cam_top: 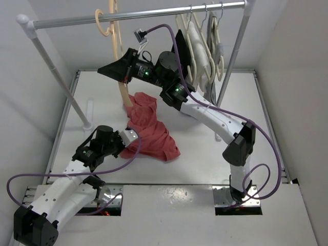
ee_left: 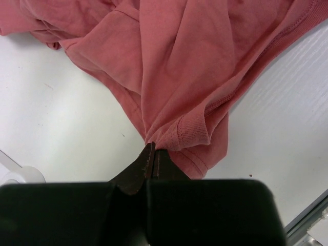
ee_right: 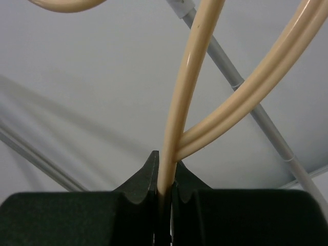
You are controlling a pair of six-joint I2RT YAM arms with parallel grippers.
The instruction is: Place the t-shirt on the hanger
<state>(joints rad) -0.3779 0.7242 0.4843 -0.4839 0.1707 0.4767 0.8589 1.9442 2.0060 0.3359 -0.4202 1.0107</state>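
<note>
Left fingers (ee_left: pixel 152 154) are closed on a ribbed edge of the t-shirt (cam_top: pixel 151 130), which lies crumpled on the desk (cam_top: pixel 215 154). Just behind the t-shirt's left side hangs the hanger (cam_top: pixel 124 95), with right fingers (ee_right: pixel 165 163) clamped on its thin bar.

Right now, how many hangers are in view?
4. One peach hanger hangs near the rail's left end, clamped in the right jaws. Three cream-white hangers are bunched at the rail's right end. They overlap, so another may be hidden.
</note>
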